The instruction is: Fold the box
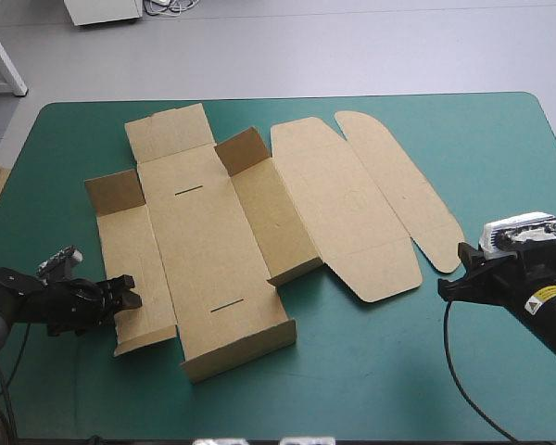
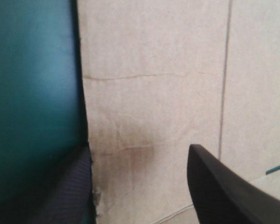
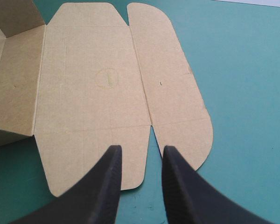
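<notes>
The box [image 1: 213,241] lies spread over the centre and left of the high view on the table [image 1: 500,148]. A few short walls stand up, and its lid [image 1: 347,209] lies flat toward the right. At the lower left, my left gripper [image 1: 130,292] is released, its fingers [image 2: 224,186] wide apart at the box's left edge. At the right, my right gripper [image 1: 449,278] is slightly parted and empty, just beside the lid's rounded flap [image 3: 177,93].

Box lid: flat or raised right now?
Flat: the lid lies spread on the teal-green cover, its rounded flap flat too. Right wrist view agrees.
</notes>
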`<action>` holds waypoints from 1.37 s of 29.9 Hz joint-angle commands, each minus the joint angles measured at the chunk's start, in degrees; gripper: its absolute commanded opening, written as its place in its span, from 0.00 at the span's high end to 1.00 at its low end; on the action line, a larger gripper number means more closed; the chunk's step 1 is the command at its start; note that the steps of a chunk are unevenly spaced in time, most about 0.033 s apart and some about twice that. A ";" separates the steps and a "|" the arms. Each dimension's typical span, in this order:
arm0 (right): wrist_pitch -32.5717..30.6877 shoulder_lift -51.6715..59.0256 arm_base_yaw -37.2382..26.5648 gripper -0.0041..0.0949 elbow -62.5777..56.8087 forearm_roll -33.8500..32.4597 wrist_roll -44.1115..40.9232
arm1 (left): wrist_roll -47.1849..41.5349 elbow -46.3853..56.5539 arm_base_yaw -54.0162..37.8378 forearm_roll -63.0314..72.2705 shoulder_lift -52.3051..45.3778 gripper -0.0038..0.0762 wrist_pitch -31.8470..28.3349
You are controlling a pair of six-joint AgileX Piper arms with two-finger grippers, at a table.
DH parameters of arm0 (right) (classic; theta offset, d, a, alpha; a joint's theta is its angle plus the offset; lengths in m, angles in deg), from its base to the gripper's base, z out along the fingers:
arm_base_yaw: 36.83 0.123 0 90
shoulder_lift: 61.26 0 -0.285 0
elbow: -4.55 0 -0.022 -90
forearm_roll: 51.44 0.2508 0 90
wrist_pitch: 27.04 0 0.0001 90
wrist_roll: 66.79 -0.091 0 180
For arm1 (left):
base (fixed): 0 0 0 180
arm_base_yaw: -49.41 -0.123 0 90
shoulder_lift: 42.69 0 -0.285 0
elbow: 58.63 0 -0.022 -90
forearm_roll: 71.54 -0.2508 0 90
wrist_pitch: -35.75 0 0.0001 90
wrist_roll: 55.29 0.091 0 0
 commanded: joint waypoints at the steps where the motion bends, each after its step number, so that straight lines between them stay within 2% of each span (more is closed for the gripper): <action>1: 4.09 -0.02 0.06 0.66 2.11 0.51 1.22 | 7.19 0.55 0.24 10.98 0.61 0.40 2.48; 8: 4.09 -0.02 0.06 0.66 2.11 0.51 1.22 | 19.88 0.54 0.24 27.53 0.61 0.40 8.14; 15: 4.09 -0.02 0.06 0.67 2.11 0.93 1.56 | 26.96 0.54 0.51 40.42 0.69 0.40 13.39; 25: 4.09 -0.02 0.06 0.67 2.11 0.93 2.34 | 27.08 0.54 11.57 40.47 3.22 0.40 3.92; 30: 4.09 -0.02 0.06 0.67 2.11 0.93 2.34 | 26.85 0.33 13.14 40.35 4.09 0.41 2.64; 32: 4.09 -0.02 0.06 0.67 2.11 0.93 2.34 | 26.60 0.08 13.14 39.01 4.09 0.47 2.74; 41: 4.09 -0.02 0.06 0.67 2.11 0.93 2.23 | 20.85 -3.87 13.45 28.53 4.09 0.87 0.96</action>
